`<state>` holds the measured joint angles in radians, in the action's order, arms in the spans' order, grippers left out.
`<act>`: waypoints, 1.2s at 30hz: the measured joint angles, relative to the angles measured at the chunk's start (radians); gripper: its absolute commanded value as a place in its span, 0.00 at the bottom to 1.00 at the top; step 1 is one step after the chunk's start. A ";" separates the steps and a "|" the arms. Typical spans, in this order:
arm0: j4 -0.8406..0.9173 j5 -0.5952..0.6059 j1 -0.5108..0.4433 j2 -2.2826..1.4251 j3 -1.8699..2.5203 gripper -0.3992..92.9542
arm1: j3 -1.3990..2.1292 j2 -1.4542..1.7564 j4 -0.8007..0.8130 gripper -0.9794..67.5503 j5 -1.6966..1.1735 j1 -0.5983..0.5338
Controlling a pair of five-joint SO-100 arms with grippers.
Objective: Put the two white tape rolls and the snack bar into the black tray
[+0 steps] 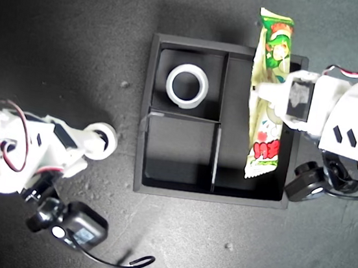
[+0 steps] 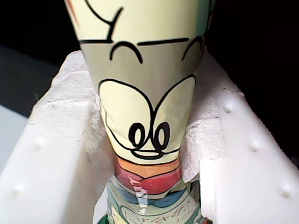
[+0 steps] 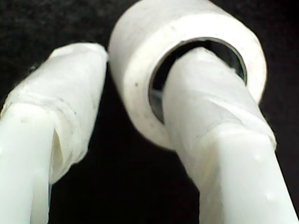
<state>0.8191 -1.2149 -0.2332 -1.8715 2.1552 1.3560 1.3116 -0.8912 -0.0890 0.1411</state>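
1. The snack bar (image 1: 268, 96) is lying over the long compartment of the black tray (image 1: 209, 193), at the exterior view's right. One crimped end is sticking out past the tray's far wall. My first gripper (image 1: 269, 99) is clamping its fingers (image 2: 42, 154) on the wrapper near the middle. If it lets go now, I judge the bar could end up propped on the wall instead of lying flat.

2. One tape roll (image 1: 187, 86) is already sitting in a small compartment.

3. The other tape roll (image 1: 102, 140) is outside the tray, over the dark worktop (image 1: 66, 42) just beside the tray's wall on the exterior view's left. My second gripper (image 1: 96, 142) is reaching it with one finger (image 3: 210, 121) threaded through the hole and the other outside the rim; a small gap is showing there, so the fingers are not fully pinching. The roll might slide off or spin when lifted.

4. The empty small compartment is lying close by, but the roll could catch on the wall.
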 measured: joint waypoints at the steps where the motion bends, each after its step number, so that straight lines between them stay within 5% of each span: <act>1: -0.002 0.000 -0.002 0.005 0.003 0.11 | 0.000 0.000 -0.002 0.01 0.000 0.000; 10: -0.069 0.000 0.000 0.130 0.005 0.11 | 0.000 0.000 -0.005 0.01 0.000 0.000; 15: -0.055 -0.002 0.026 0.179 -0.021 0.01 | 0.000 0.000 0.002 0.03 0.000 0.000; 21: 0.075 0.017 0.037 0.178 -0.126 0.01 | 0.026 0.000 -0.005 0.20 0.000 0.025; 29: 0.308 0.179 0.075 0.127 -0.463 0.01 | -0.129 0.000 -0.252 0.18 0.000 0.003; 36: 0.339 0.272 0.077 0.264 -0.775 0.01 | -0.327 0.000 -0.453 0.16 0.075 0.012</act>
<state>1.1582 -0.9434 -0.1565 -1.6076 1.3806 1.0293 1.3116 -1.3438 -0.0138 0.1534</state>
